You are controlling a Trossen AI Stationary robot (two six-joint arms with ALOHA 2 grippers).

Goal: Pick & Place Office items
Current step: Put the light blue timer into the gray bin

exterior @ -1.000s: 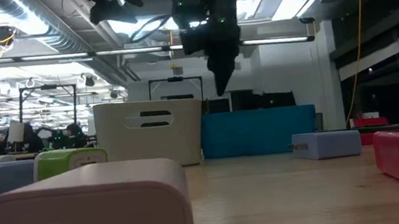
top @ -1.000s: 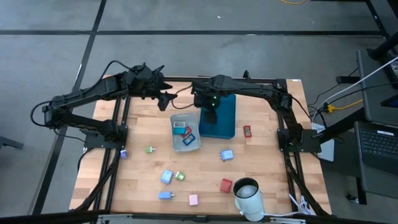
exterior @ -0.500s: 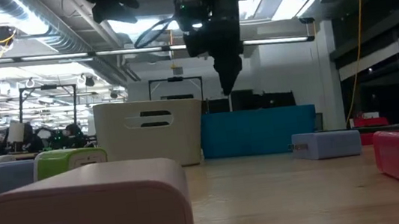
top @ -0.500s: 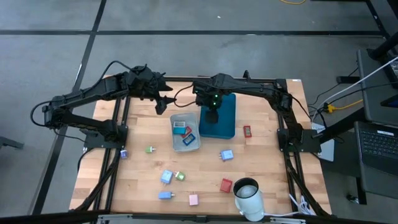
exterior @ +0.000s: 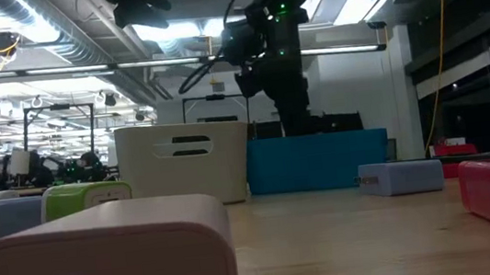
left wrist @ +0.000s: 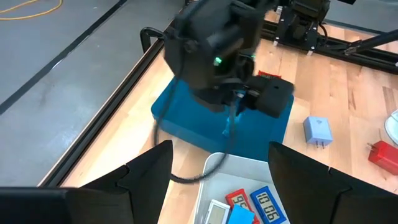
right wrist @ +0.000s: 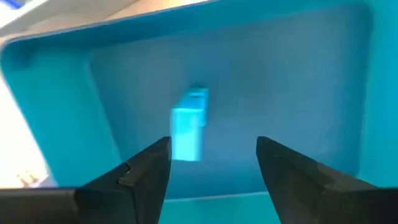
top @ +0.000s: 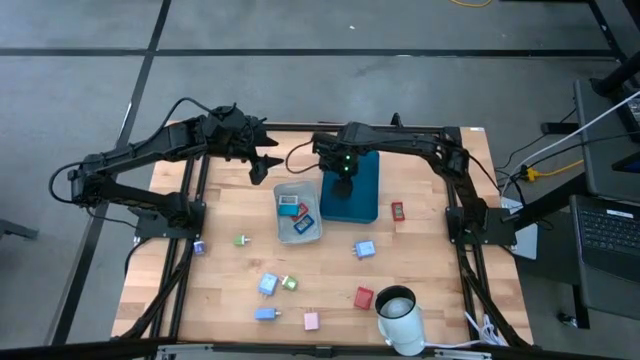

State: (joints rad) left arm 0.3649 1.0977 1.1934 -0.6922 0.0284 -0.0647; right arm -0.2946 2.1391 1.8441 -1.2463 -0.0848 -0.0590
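The right tool (top: 341,188) hangs over the teal tray (top: 362,200), pointing down into it, its two dark fingers (right wrist: 144,171) spread apart with nothing between them. In the right wrist view a small light blue piece (right wrist: 188,124) lies on the tray floor, just beyond the gap between the fingers and nearer one of them; it is blurred, so its exact shape cannot be told. The left tool (top: 268,164) is held above the far edge of the wooden worktop (top: 430,260), close to the far end of the grey bin (top: 299,212), and its fingers (left wrist: 149,171) are also parted and empty. The bin stands just left of the teal tray, the two side by side near the middle of the worktop. Inside the bin lie several flat pieces, among them a red one (left wrist: 239,201) and a blue one (left wrist: 265,203), each with a small display face. Other office items are scattered on the bare wood nearer the front: a small red piece (top: 397,210) just right of the tray, a light blue block (top: 364,249) in front of the tray, a green piece (top: 241,240) left of the bin, a red block (top: 363,297), a pink piece (top: 311,321), and two more blue pieces (top: 268,285) towards the front left. A white cylindrical object (top: 400,315) stands at the front right corner.
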